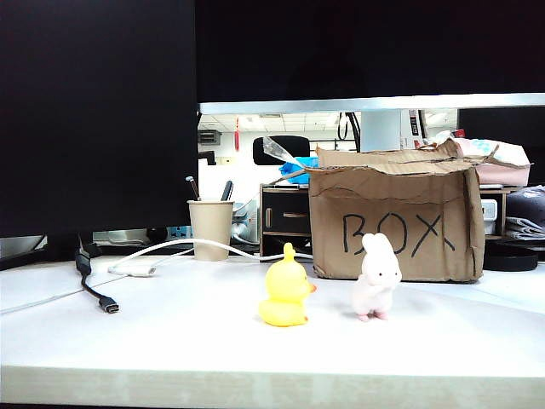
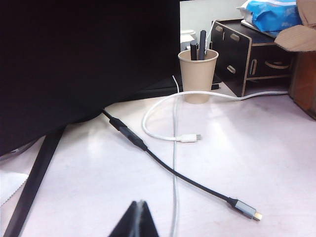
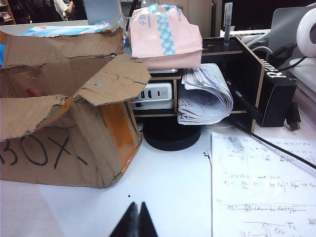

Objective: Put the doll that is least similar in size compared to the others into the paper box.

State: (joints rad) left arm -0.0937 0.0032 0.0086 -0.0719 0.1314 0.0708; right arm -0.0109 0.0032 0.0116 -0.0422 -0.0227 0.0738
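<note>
Exterior view: one yellow duck (image 1: 286, 298) and one white-pink rabbit (image 1: 376, 278) are seen standing near the front edge of the table (image 1: 170, 341), just before the single paper box (image 1: 393, 220) marked "BOX". One paper cup (image 1: 210, 228) is set toward the back edge, with one white cable (image 1: 170, 252) and one black cable (image 1: 95, 290) trailing at the left side. Neither arm is caught here, and the odd-sized doll named by the task is not visible; a small red patch inside the box, glimpsed from the right wrist, cannot be identified.

Left wrist view: the left tool (image 2: 137, 220) is shown pressed together, holding nothing, poised above the cables with the cup beyond.

Right wrist view: the right tool (image 3: 138, 222) is likewise pressed together and empty, poised above bare table beside the box's right end, near one handwritten sheet (image 3: 266, 192).

The task is judged to be either not begun or already finished; a sighting of the doll would be required before any reach.
</note>
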